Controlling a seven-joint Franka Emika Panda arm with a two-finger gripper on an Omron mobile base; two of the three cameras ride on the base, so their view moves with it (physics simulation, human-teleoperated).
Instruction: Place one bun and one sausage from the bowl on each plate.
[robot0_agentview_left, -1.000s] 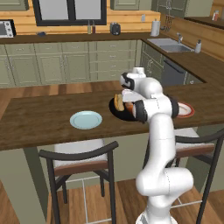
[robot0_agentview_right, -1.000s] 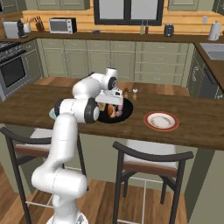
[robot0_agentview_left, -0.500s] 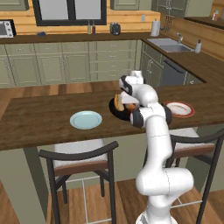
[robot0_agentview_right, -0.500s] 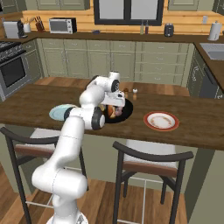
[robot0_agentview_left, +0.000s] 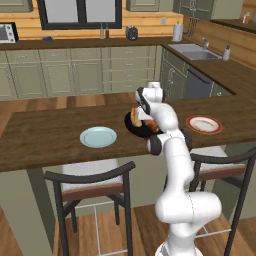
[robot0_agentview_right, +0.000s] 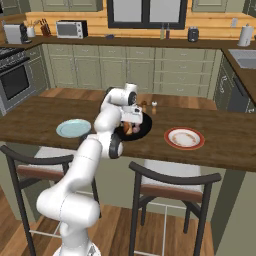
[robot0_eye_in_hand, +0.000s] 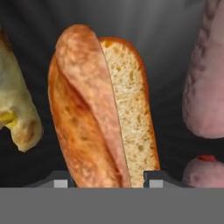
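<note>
**Q:** where's everything sitting right now?

**A:** I'm over the black bowl (robot0_agentview_right: 141, 131) on the counter (robot0_agentview_left: 45, 135), between two plates: blue plate (robot0_agentview_left: 98, 136), red-rimmed plate (robot0_agentview_right: 184, 138), both well apart. My fingers (robot0_eye_in_hand: 62, 181) straddle one split bun (robot0_eye_in_hand: 103, 118) in the bowl; can't tell if they're gripping it. I count two pinkish sausages (robot0_eye_in_hand: 205, 87) beside it.

We see a matt dark wood counter (robot0_agentview_left: 45, 135), glossy black bowl (robot0_eye_in_hand: 175, 52), split bun (robot0_eye_in_hand: 103, 109) with rough browned crust and porous crumb, mottled pinkish sausages (robot0_eye_in_hand: 205, 78), smooth glazed pale blue plate (robot0_agentview_left: 98, 136).
</note>
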